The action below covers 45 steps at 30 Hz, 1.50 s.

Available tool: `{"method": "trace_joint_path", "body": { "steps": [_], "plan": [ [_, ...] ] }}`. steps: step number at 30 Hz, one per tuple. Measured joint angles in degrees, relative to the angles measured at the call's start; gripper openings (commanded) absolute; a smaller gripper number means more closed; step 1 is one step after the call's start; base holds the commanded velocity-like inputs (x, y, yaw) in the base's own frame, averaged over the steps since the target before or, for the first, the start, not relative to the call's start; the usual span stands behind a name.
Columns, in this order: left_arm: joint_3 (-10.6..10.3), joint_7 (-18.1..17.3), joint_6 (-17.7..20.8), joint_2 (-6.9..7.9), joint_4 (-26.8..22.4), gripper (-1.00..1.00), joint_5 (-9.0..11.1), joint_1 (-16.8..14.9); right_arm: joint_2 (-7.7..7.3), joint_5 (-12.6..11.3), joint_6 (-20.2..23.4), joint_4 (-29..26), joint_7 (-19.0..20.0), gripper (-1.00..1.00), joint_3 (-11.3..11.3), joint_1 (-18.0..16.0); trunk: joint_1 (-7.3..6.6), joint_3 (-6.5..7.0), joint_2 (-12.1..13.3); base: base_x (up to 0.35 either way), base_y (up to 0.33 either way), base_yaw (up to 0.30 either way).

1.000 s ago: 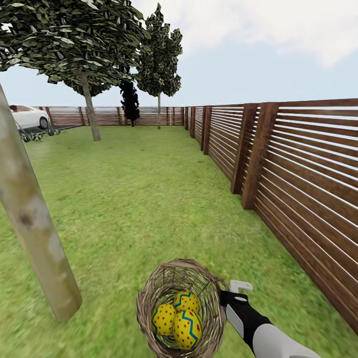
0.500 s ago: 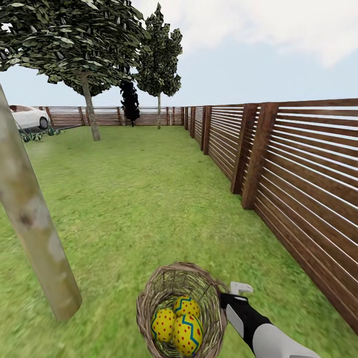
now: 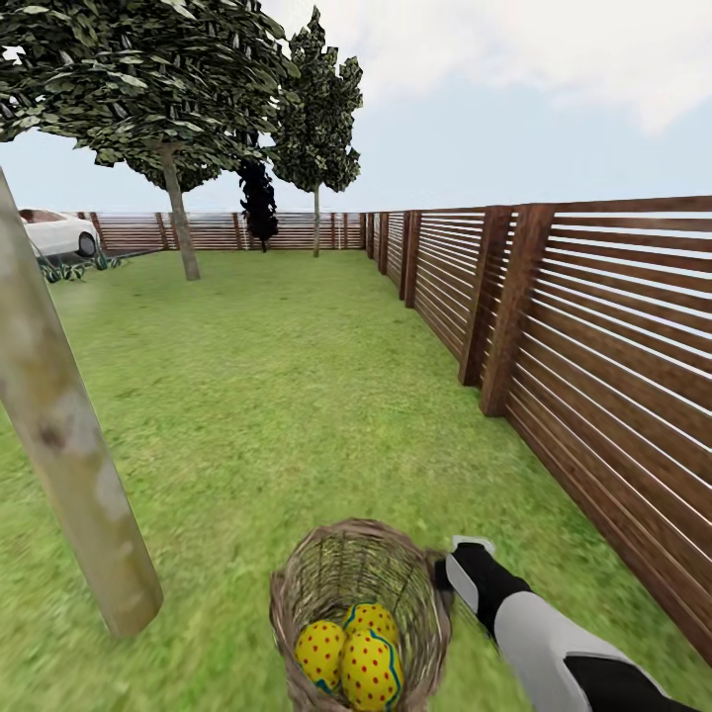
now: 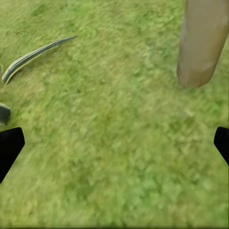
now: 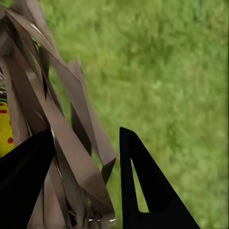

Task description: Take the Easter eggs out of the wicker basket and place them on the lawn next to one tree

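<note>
Nearest, the right end effector (image 5: pixel 81 176) pinches the rim of the wicker basket (image 3: pixel 326 583), brown open weave. Inside it lie three Easter eggs (image 3: pixel 348 653), yellow with red dots. The left end effector (image 4: pixel 114 143) is spread wide over the lawn (image 3: pixel 277 396). Left of the basket rises a pale mottled tree (image 3: pixel 69 465); the slatted fence (image 3: pixel 593 376) runs beyond.

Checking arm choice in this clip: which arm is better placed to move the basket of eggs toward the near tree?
Right. The right gripper straddles the wicker basket wall, so it likely grips the rim. The left gripper is open over bare lawn near the trunk, away from the three Easter eggs.
</note>
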Motion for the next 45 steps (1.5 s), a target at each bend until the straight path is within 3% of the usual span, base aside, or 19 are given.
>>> {"method": "trace_joint_path", "body": {
  "steps": [3,4,10,12,17,22,42,45],
  "plan": [
    [0.01,0.01,0.01,0.00,-0.03,1.00,-0.34,0.00,0.01,0.06,3.18,0.14,-0.04,-1.00,-0.67,-3.41,0.00,0.00,0.00,0.000,0.000,0.000],
    [0.01,0.01,0.01,-0.01,-0.04,1.00,-0.37,0.00,0.01,0.27,4.03,0.10,-0.05,-1.00,-1.96,-4.07,0.00,0.00,0.00,0.000,0.000,0.000],
    [0.02,0.03,0.06,-0.01,-0.77,1.00,-0.68,0.01,-0.10,0.43,6.57,0.74,-0.19,-1.00,-3.03,-5.13,1.09,-0.90,-1.99,0.000,0.000,0.000],
    [0.02,0.03,0.09,-0.01,-0.81,1.00,-0.72,0.01,-0.95,0.36,6.55,0.72,-0.18,-1.00,-3.78,-5.19,1.53,-1.25,-2.79,0.000,0.000,0.000],
    [0.02,0.03,0.39,-0.01,-1.05,1.00,-0.72,0.00,-1.64,0.01,6.53,0.87,-0.15,-1.00,-3.27,-5.19,2.63,-2.15,-4.80,0.000,0.000,0.000],
    [0.02,0.03,0.46,-0.01,-1.70,1.00,-0.74,0.00,-1.65,0.23,6.43,0.88,-0.19,-1.00,-2.98,-5.19,2.64,-2.16,-4.81,0.000,0.000,0.000],
    [0.02,0.00,0.48,-0.01,-1.71,1.00,-0.77,0.00,-1.74,0.26,5.88,0.12,0.13,-1.00,-3.17,-5.11,7.03,-5.75,-12.82,0.000,0.000,0.000],
    [0.02,-2.99,1.76,-0.01,-1.72,1.00,-0.77,0.04,-1.74,0.24,5.89,0.10,0.14,-1.00,-3.21,-5.10,7.68,-6.29,-14.03,0.000,0.000,0.000]
  ]
}}
